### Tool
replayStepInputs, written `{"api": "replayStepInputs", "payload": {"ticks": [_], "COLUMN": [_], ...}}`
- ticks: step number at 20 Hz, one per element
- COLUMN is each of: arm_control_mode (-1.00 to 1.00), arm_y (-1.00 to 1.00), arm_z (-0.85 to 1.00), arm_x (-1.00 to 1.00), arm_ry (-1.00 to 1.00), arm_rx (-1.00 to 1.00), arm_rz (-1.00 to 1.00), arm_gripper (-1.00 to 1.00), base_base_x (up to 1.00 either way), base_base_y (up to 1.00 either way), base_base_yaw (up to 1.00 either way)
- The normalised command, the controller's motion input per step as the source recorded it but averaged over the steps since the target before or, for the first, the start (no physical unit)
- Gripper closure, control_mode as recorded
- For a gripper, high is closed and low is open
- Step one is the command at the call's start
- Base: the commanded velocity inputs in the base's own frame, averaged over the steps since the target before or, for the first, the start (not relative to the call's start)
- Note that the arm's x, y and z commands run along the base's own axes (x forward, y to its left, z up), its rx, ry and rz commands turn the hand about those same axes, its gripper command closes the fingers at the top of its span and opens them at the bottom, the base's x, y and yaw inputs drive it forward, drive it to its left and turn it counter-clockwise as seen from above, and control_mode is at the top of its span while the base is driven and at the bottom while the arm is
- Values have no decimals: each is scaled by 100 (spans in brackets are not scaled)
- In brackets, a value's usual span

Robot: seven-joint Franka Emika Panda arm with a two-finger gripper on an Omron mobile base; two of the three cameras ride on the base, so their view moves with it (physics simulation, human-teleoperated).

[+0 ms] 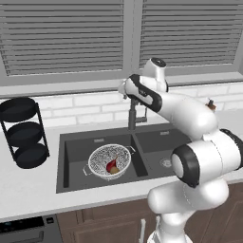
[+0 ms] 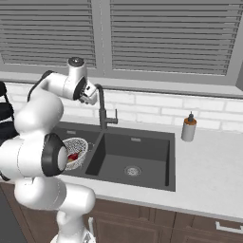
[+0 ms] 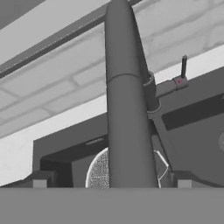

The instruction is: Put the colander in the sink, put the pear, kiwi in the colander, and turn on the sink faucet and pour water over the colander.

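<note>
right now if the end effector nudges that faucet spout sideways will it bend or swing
Probably swings, not bends: the sink faucet looks like a rigid dark metal tube rising from a round base collar. Its smooth round spout could slip between the open end effector fingers. The thin side lever likely moves more easily.

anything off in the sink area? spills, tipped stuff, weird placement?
Nothing stands out. The colander sits upright in the left basin of the sink with the pear in it. The faucet is upright, with no water visible. The open gripper straddles its spout. The soap dispenser stands on the counter.
</note>
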Motion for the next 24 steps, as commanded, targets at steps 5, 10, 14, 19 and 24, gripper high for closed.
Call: {"api": "replayStepInputs", "payload": {"ticks": [5, 10, 14, 19, 24], "arm_control_mode": [-100, -100, -100, -100, -100], "arm_y": [61, 53, 33, 9, -11], "arm_z": [-36, -28, -22, -11, 5], "arm_x": [51, 53, 54, 37, -17], "arm_ry": [7, 5, 4, 1, -2], "arm_rx": [0, 0, 0, 0, 0], "arm_rz": [0, 0, 0, 0, 0], "arm_gripper": [-100, -100, -100, -100, -100], "base_base_x": [0, 0, 0, 0, 0], "base_base_y": [0, 0, 0, 0, 0], "base_base_yaw": [0, 0, 0, 0, 0]}}
